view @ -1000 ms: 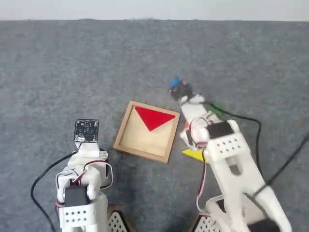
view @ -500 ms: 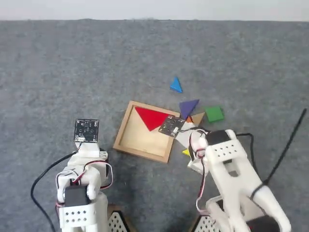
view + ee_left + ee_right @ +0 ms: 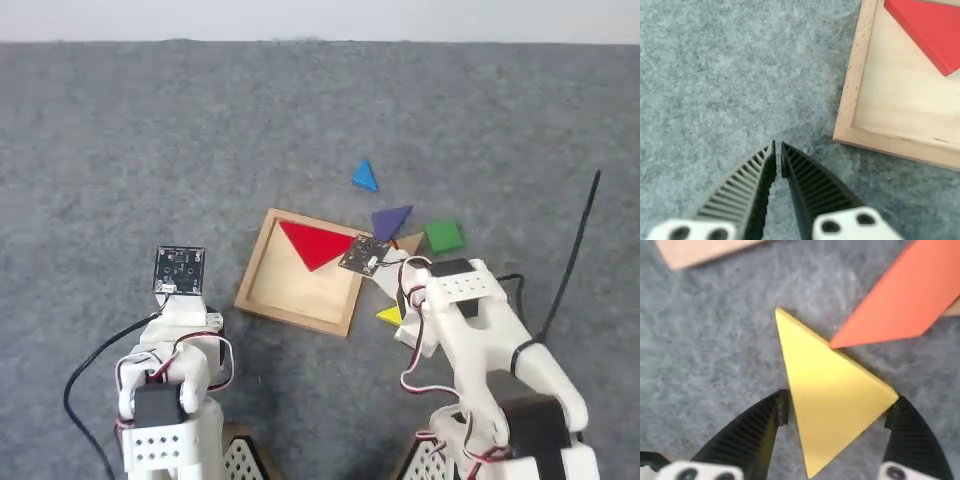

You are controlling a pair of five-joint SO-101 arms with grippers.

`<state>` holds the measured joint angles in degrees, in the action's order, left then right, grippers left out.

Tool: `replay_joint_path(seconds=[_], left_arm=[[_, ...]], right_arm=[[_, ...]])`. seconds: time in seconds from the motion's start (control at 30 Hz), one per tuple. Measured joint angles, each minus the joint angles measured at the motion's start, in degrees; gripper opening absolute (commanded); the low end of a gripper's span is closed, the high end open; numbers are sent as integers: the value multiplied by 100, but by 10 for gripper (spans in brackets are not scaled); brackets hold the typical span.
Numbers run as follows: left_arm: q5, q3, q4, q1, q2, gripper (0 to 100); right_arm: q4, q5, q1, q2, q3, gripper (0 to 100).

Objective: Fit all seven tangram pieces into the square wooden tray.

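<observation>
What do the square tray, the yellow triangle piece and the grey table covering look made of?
Square tray: pale unpainted wood, matte, with visible grain and dark specks. Yellow triangle piece: probably painted wood; flat opaque colour, crisp edges, no grain showing. Grey table covering: fuzzy mottled fibres, like felt or low-pile carpet.

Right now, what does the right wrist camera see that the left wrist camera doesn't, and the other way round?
Only the right wrist view: a flat yellow triangle lying between the right arm's open jaws, and an orange slanted piece whose tip meets the triangle's edge. Only the left wrist view: a red triangle lying inside the square wooden tray, and the left arm's jaws shut over the fabric beside the tray. Both share the grey felt-like table covering underneath everything.
</observation>
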<state>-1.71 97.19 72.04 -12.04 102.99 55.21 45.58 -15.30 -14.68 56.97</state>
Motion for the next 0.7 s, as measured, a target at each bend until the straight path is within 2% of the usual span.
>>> replay_joint_path(seconds=[0.27, 0.5, 0.7], left_arm=[[0, 0, 0, 0, 0, 18], [0, 0, 0, 0, 0, 18], [0, 0, 0, 0, 0, 18]], right_arm=[[0, 501, 0, 35, -62, 325], [0, 607, -220, 35, -62, 318], [-9, 607, -264, 35, -70, 184]])
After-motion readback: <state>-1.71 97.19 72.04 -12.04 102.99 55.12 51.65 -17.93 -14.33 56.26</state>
